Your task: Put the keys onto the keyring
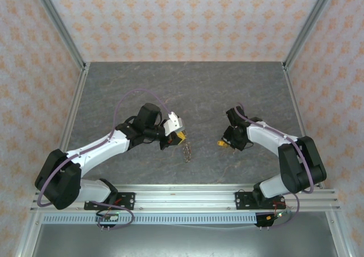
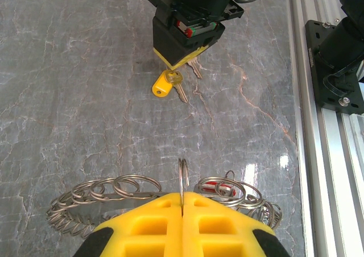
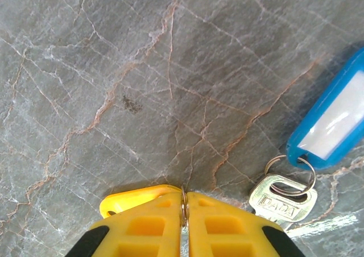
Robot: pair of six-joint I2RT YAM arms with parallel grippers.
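Note:
My left gripper (image 2: 182,195) is shut on one upright split ring (image 2: 183,174) of the keyring (image 2: 85,197), whose loops of steel rings spread to both sides of the yellow fingers. A red key tag (image 2: 219,186) lies among those rings on the right. From above, the keyring (image 1: 186,152) dangles below the left gripper (image 1: 177,136). My right gripper (image 3: 183,193) is part open around the small ring of the yellow key (image 3: 131,200), low over the table. Facing the left wrist, that gripper (image 2: 176,66) has the yellow key (image 2: 169,86) under it. The blue key (image 3: 335,120) lies on the table to its right.
The grey marbled table (image 1: 187,92) has patterned walls on three sides. An aluminium rail (image 1: 187,195) with both arm bases runs along the near edge. The right arm's base block (image 2: 341,58) sits on that rail.

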